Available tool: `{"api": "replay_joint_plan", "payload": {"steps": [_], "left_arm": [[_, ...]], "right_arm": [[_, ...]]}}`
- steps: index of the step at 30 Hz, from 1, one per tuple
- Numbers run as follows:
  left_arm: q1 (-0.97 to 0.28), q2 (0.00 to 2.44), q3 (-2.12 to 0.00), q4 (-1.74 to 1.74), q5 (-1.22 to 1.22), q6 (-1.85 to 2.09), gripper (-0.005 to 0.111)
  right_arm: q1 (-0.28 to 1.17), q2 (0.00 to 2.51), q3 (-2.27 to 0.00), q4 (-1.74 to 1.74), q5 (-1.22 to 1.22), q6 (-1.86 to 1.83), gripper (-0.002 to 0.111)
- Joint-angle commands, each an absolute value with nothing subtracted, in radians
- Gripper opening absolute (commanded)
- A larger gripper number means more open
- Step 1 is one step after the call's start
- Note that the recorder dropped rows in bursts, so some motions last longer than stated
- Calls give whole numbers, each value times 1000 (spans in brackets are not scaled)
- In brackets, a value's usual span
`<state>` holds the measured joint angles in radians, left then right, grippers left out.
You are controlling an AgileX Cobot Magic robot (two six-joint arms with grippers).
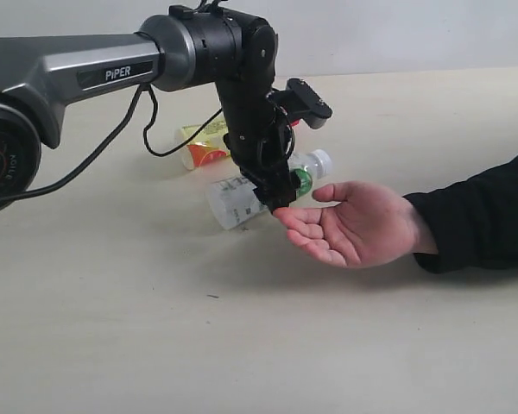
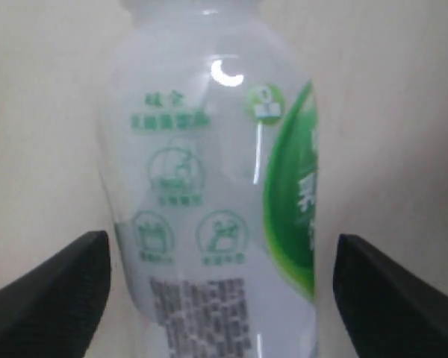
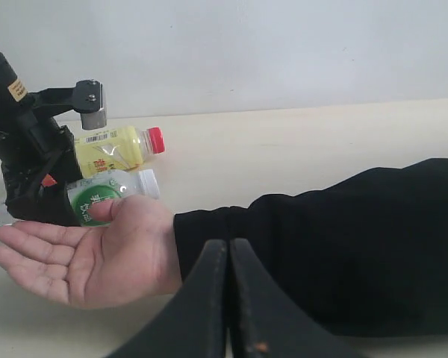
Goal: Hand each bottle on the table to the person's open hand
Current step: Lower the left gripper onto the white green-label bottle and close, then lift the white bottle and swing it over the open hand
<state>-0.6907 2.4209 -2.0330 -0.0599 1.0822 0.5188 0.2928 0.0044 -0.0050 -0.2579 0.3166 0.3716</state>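
Observation:
The white bottle with the green label (image 1: 239, 203) lies on its side on the table (image 1: 155, 302), cap toward the back right. My left gripper (image 1: 276, 195) straddles it, open; in the left wrist view its fingers (image 2: 52, 287) stand a small gap off each side of the bottle (image 2: 209, 186). The person's open hand (image 1: 358, 226) rests palm up just right of it, fingertips near the gripper. A yellow bottle with a red cap (image 3: 116, 149) lies behind. My right gripper (image 3: 228, 298) is shut and empty, near the black sleeve. The two bottles are visible.
The black-sleeved forearm (image 1: 479, 216) crosses the table from the right edge. The left arm and its cable (image 1: 95, 164) stretch in from the left, above the table. A pale wall (image 3: 246, 52) bounds the far edge.

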Motion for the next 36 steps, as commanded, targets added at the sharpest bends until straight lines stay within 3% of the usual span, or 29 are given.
{"api": "replay_joint_plan", "payload": {"steps": [1, 5, 17, 36], "left_arm": [[-684, 2418, -2032, -59, 1063, 515, 78], [-684, 2419, -2032, -62, 1061, 511, 69], [-684, 2419, -2032, -69, 1063, 485, 2], [-684, 2337, -2032, -50, 1079, 327, 0]], "right_arm": [[297, 0, 0, -263, 309, 368, 0], [297, 0, 0, -263, 309, 368, 0], [297, 0, 0, -263, 309, 368, 0], [297, 0, 0, -263, 309, 368, 0]]}}
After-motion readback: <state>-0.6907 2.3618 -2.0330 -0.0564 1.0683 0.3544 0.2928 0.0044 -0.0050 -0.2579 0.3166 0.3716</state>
